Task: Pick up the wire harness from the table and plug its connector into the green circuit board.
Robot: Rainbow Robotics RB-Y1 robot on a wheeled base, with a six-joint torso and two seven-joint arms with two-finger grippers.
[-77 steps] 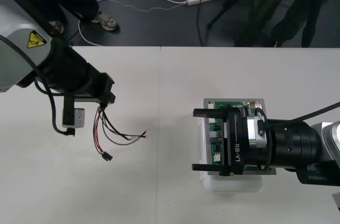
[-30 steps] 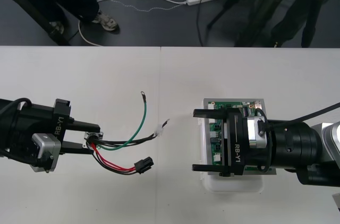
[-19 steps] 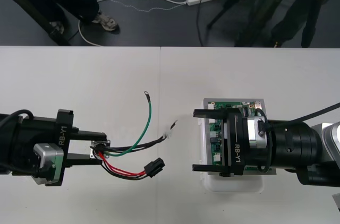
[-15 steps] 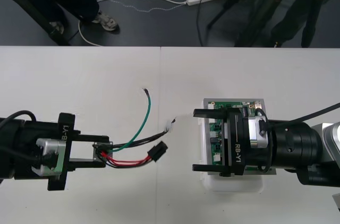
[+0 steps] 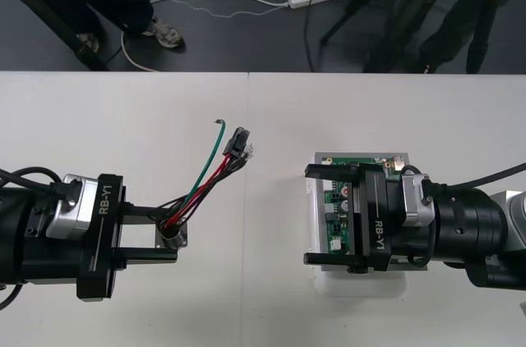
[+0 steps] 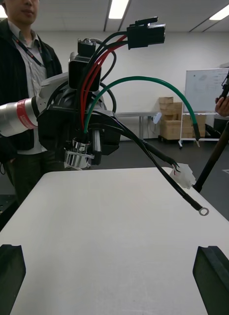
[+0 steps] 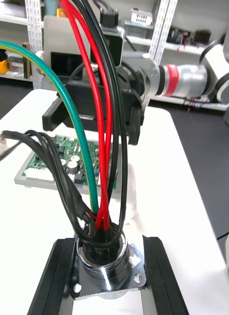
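Observation:
My left gripper [image 5: 167, 233] is shut on the round metal socket [image 5: 173, 236] of the wire harness and holds it above the table's left half. From the socket the red, black and green wires [image 5: 204, 182] rise toward the black plug [image 5: 238, 143], which hangs free in the air. In the left wrist view the flanged socket [image 7: 105, 260] sits clamped between my fingers [image 7: 54, 275]. My right gripper [image 5: 311, 214] stands open over the green circuit board [image 5: 335, 229] on its white base [image 5: 362, 285]. The right wrist view faces the left gripper [image 6: 77, 130], the plug [image 6: 146, 33] and the green wire [image 6: 144, 79].
Loose ends dangle from the harness: a ring terminal [image 6: 204, 211] and a small white connector [image 6: 185, 177]. In the left wrist view, the board [image 7: 52, 158] lies under the right gripper [image 7: 92, 98]. A bare strip of table [image 5: 271, 224] separates the two grippers.
My left gripper has turned and edged right with the socket. The wires swung up, carrying the plug from low near the table toward the far side. The right gripper shifted slightly.

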